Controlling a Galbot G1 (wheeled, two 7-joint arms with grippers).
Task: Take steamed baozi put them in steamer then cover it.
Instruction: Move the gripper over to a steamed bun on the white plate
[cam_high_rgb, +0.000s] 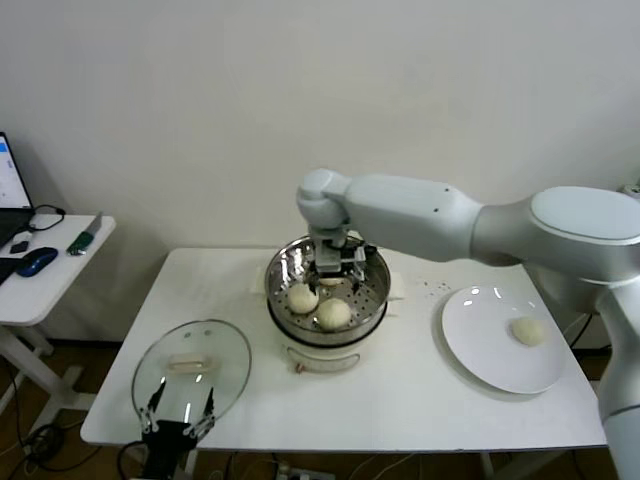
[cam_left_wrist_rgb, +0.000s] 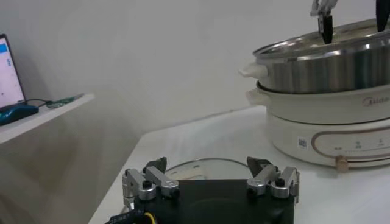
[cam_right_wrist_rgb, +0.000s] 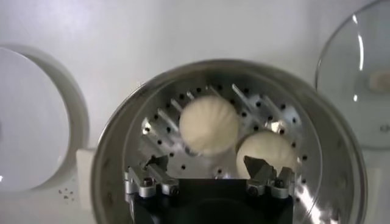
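At the table's near edge the left gripper (cam_high_rgb: 178, 412) waits parked with jaws apart and empty, just short of the glass lid (cam_high_rgb: 191, 366), likely so it can cover the pot once loading ends. Beyond, the steamer (cam_high_rgb: 371, 297) sits mid-table holding baozi: two (cam_high_rgb: 303, 297) (cam_high_rgb: 334, 314) are clear, and a third seems tucked under the right gripper (cam_high_rgb: 340, 271), which hangs inside the basket with fingers spread and nothing held, apparently just let go. To the right, one last baozi (cam_high_rgb: 528, 331) lies on the plate (cam_high_rgb: 480, 350), so I judge one transfer remains before covering
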